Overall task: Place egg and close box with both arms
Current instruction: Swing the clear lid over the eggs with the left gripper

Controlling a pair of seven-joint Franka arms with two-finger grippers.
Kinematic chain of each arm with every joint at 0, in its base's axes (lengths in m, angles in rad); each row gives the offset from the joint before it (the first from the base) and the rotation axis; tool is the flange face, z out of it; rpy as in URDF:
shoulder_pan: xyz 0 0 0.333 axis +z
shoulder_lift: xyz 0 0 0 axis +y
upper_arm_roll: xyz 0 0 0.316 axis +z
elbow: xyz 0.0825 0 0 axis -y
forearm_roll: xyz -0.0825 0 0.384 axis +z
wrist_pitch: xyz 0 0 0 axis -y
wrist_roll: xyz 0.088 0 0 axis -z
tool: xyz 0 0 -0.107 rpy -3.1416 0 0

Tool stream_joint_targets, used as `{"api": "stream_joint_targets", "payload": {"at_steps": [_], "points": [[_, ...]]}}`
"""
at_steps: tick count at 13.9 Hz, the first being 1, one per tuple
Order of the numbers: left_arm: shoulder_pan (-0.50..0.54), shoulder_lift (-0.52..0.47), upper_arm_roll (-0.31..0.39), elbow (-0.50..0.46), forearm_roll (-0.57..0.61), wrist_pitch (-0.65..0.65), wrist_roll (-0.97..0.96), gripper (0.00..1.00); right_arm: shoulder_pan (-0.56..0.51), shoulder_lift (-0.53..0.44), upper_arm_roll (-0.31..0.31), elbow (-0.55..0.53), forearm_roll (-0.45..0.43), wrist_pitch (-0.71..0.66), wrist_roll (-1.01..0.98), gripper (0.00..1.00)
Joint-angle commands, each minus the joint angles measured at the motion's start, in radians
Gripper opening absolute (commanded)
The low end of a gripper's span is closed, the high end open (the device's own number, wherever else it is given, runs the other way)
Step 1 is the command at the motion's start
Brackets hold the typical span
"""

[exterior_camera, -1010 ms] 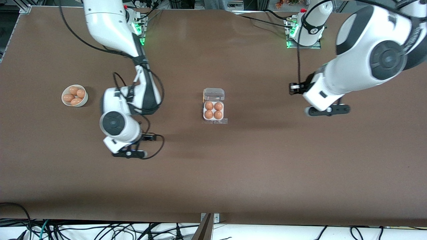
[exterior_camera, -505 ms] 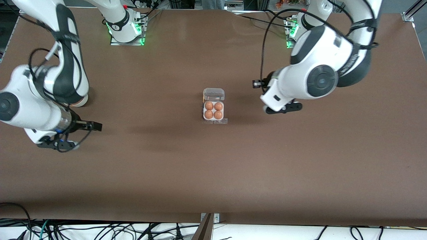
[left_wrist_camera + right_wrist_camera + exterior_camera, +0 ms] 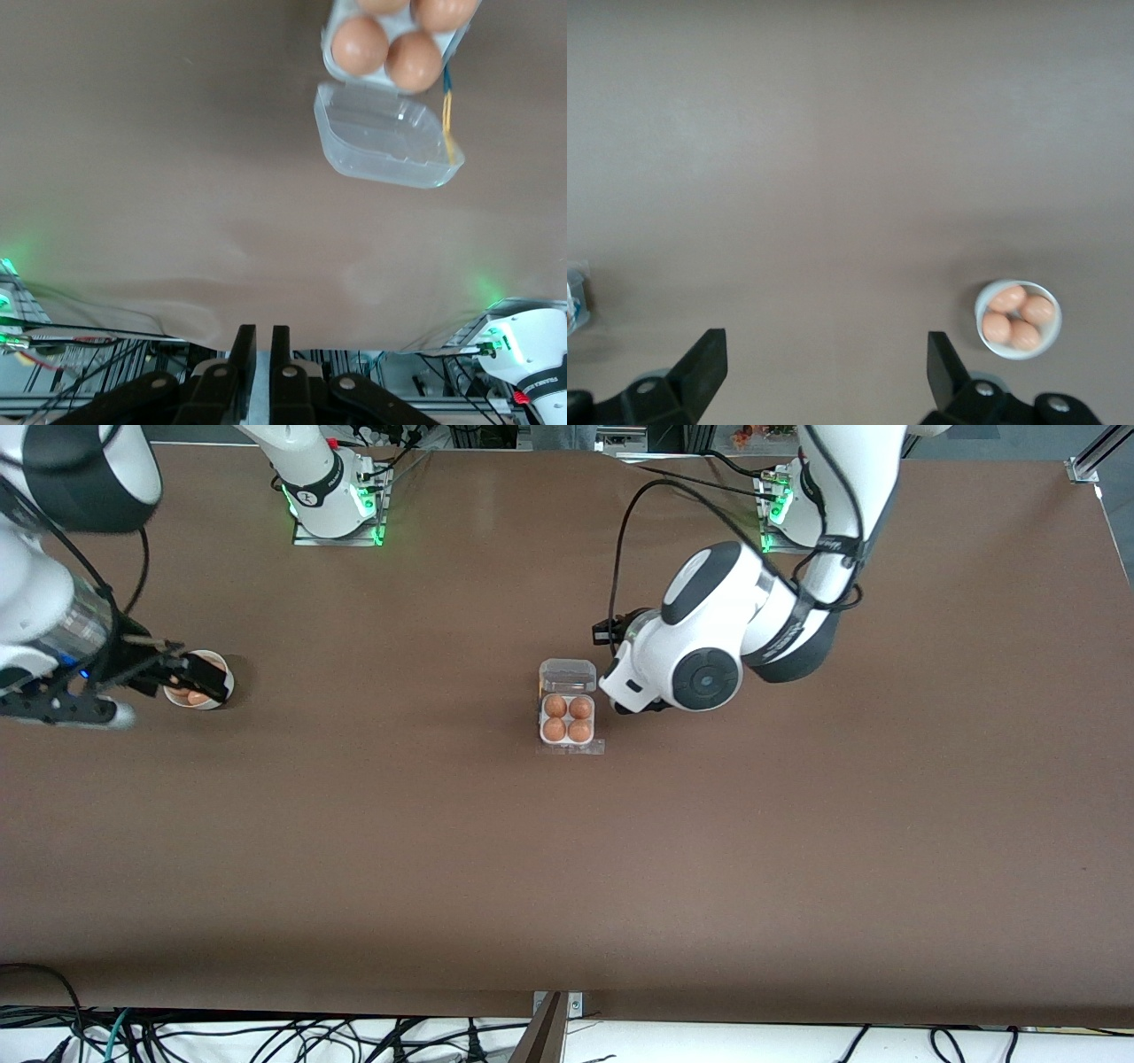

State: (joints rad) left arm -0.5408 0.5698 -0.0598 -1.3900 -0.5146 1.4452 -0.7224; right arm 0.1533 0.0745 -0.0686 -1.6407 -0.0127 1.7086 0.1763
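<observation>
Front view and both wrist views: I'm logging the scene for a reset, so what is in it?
box: one, clear plastic with whitish tray, mid-table, lid open.
eggs in box: four, brown, one per cell.
bowl: one, white, toward the right arm's end of the table.
eggs in bowl: four, brown.
table: one, brown.
left pincer: black, slightly open, empty, beside the box.
right pincer: black, open, empty, up in the air beside the bowl.
</observation>
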Motion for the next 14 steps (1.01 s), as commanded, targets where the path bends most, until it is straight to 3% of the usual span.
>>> {"api": "stream_joint_targets", "payload": {"at_steps": [1, 5, 14], "points": [[-0.045, 0.044, 0.012, 0.029, -0.028, 0.049, -0.038, 0.12, -0.058, -0.082, 0.045, -0.03, -0.03, -0.047, 0.012, 1.0], [-0.102, 0.097, 0.014, 0.029, -0.036, 0.136, -0.088, 0.11, -0.113, -0.139, 0.056, -0.011, -0.024, -0.073, 0.009, 1.0], [-0.153, 0.163, 0.014, 0.028, -0.041, 0.237, -0.115, 0.11, -0.101, -0.102, 0.033, -0.016, -0.013, -0.04, 0.006, 1.0]]}}
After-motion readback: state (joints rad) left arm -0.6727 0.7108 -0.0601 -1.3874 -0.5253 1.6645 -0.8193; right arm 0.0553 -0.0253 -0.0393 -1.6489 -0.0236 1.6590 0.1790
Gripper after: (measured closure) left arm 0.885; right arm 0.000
